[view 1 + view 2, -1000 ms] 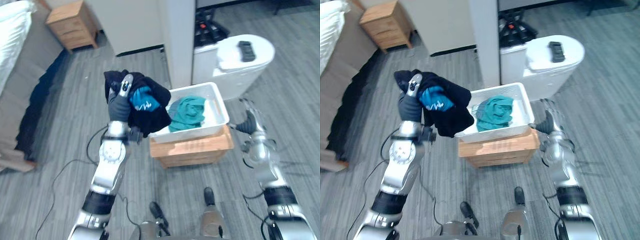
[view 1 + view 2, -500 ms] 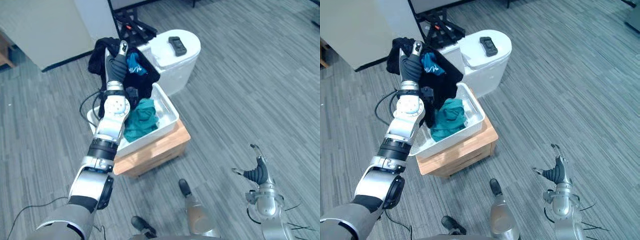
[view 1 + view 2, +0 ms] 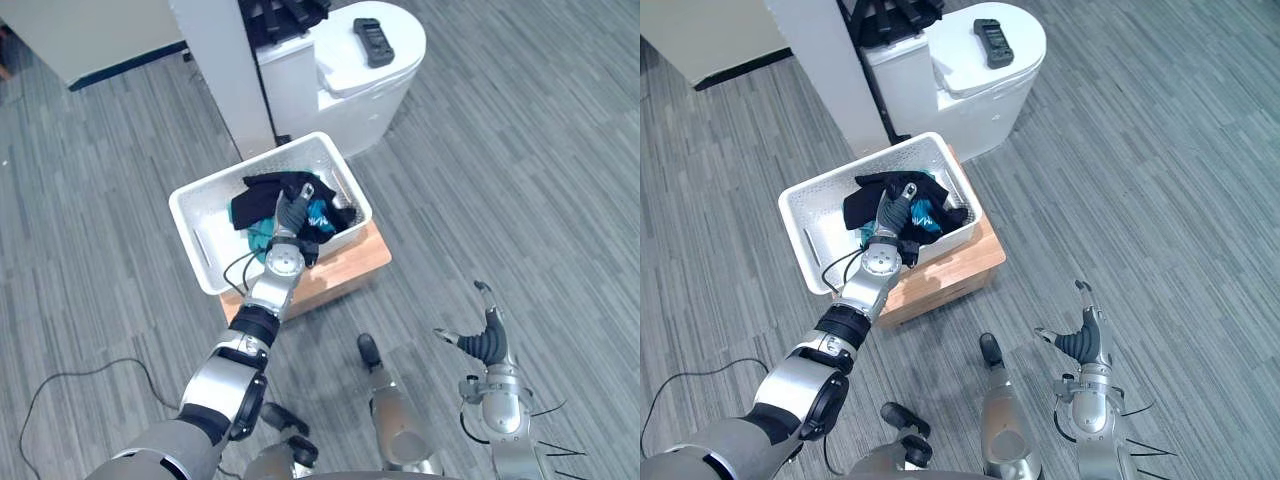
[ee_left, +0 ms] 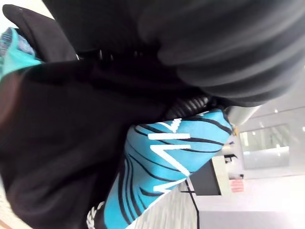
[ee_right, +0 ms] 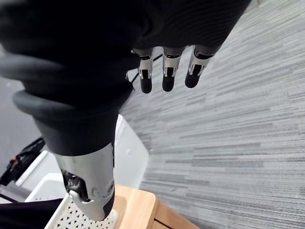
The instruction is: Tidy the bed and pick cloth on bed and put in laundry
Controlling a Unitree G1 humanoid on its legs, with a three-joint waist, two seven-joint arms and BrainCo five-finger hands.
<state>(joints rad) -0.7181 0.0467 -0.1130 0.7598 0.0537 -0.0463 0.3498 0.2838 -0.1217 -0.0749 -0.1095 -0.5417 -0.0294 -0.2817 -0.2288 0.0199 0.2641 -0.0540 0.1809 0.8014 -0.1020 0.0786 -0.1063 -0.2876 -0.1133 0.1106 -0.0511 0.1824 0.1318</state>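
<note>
Hanging low and nearest is the right hand (image 3: 487,345), out over the floor and holding nothing. Its fingers (image 5: 165,78) are close together and partly curled, with the thumb set apart. A bit farther off, the left arm reaches out to a white basket (image 3: 248,165) that sits on a wood box (image 3: 350,262). The left hand (image 3: 293,212) is down in the basket, right on the black cloth (image 3: 270,188) with the blue print. The cloth lies in a heap inside the basket, on top of a green cloth (image 4: 16,52). It is bunched so close round the left hand that I cannot tell if the hand grips it or is loose. The cloth looks soft, light and floppy. It will not break, and it will sag and slide when let go. It might snag on the little holes in the basket wall, I think. The best place to take it is a thick fold near the middle of the heap, not a thin edge. Past the basket stands a white post (image 3: 225,70). Farthest off is a white toilet (image 3: 350,75) with a black remote (image 3: 373,42) on top.
</note>
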